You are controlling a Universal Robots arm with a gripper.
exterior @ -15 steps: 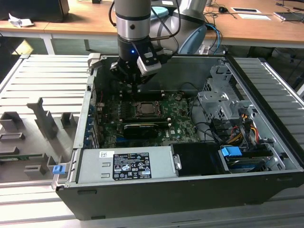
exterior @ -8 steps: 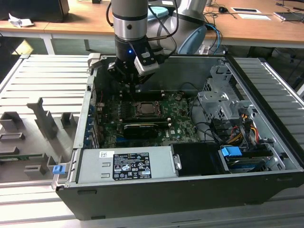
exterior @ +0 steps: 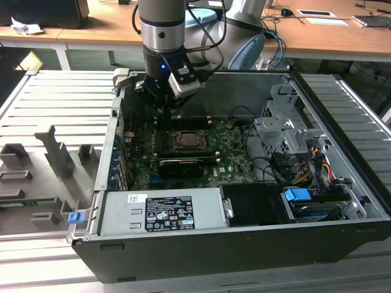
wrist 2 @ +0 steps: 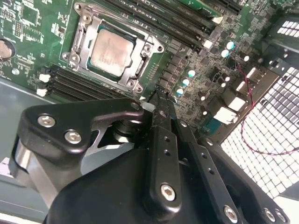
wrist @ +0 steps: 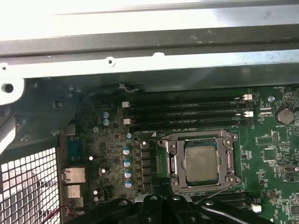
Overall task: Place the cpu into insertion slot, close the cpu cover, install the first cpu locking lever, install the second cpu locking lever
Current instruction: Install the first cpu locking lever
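**Jaws pinched shut and empty, close beside the seated cpu**

Your jaws are drawn together at the tips and grip nothing. In the second wrist view the gripper (wrist 2: pixel 161 97) shows black, bolted metal fingers (wrist 2: pixel 162 140) that taper to one narrow point over the green motherboard (wrist 2: pixel 28 28). That point is close beside one corner of the socket. You cannot tell from these views whether it touches the board.

Just beyond lies the cpu (wrist 2: pixel 110 50), a flat square with a dull silver-grey top. It sits in the insertion slot (wrist: pixel 183 163), whose dark edge shows as a thin band round the chip. The cpu cover (wrist: pixel 170 161) lies flat over it, a thin bright metal frame with the chip showing through its square window.

Past the socket, long black memory slots (wrist: pixel 187 112) run side by side. Behind them stands the grey sheet-metal wall (wrist: pixel 140 60) of the case.

In the exterior view your arm (exterior: pixel 162 24) reaches down into the open computer case (exterior: pixel 244 256). The case stands on a ribbed grey table (exterior: pixel 348 104), with a wooden desk (exterior: pixel 330 36) farthest back.
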